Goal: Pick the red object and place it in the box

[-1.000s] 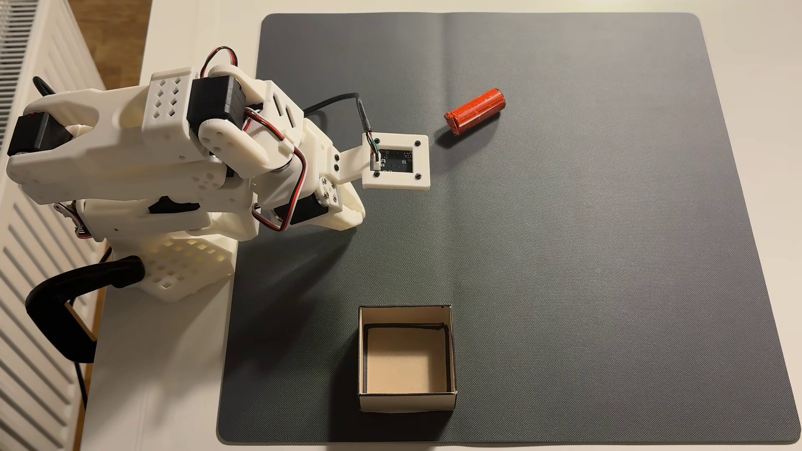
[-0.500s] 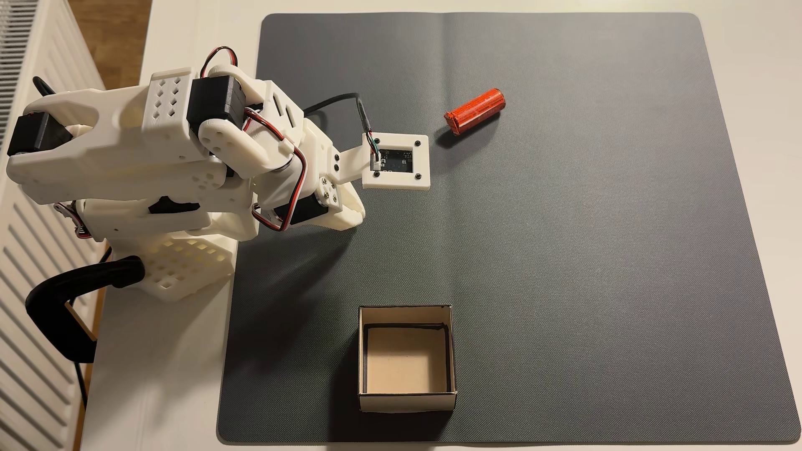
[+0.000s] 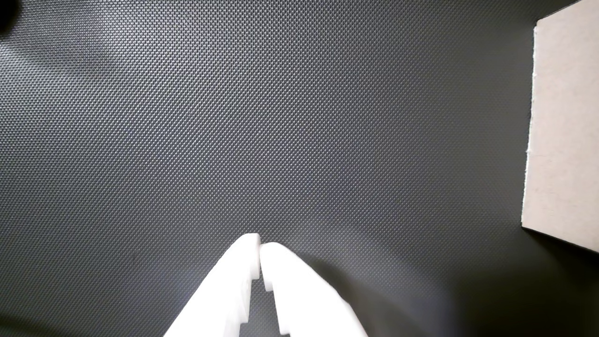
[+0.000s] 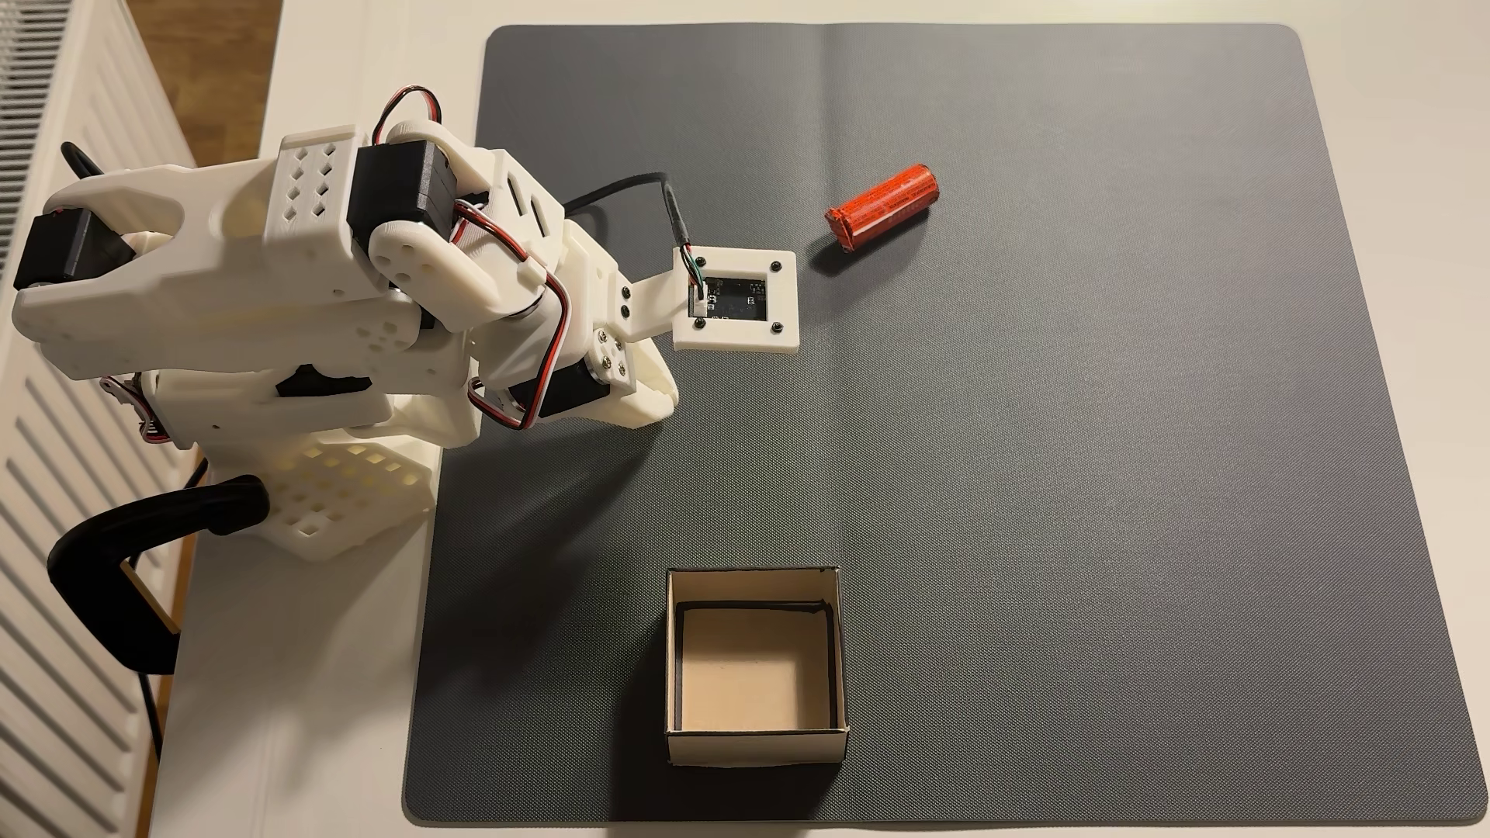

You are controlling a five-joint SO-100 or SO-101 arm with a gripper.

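In the wrist view the gripper [image 3: 259, 245] hangs over bare grey mat [image 3: 281, 117], its two white fingertips touching, jaws closed on nothing. A beige cardboard wall at the right edge is probably the box [image 3: 561, 131], though too little shows to be sure. In the fixed view the red object [image 4: 882, 206] lies on its side on the mat, tilted, up and right of the white camera frame [image 4: 735, 345] on the folded arm [image 4: 322, 266]. The box [image 4: 755, 745] stands open and empty near the mat's lower edge, well apart from the red object.
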